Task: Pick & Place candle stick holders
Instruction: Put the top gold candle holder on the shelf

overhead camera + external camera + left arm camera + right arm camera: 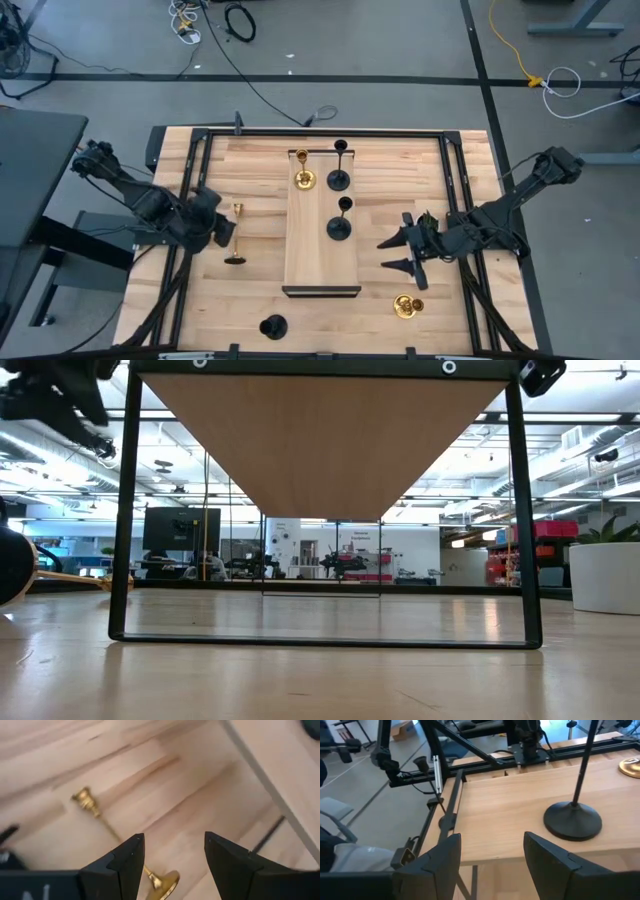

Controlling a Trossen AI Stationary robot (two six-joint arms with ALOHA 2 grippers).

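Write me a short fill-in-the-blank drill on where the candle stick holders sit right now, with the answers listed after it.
1. The raised wooden board carries one gold holder and ____ black holders.
2. The holder just in front of the left gripper is ____ in colour.
3. The gold holder near the right gripper rests on the ____, not on the board.
4. Both grippers have their fingers ____.

Missing words: two; gold; table; open

Both arms [140,200] are matte black with jointed links; each gripper [172,862] has two wedge-shaped black fingers [125,865].
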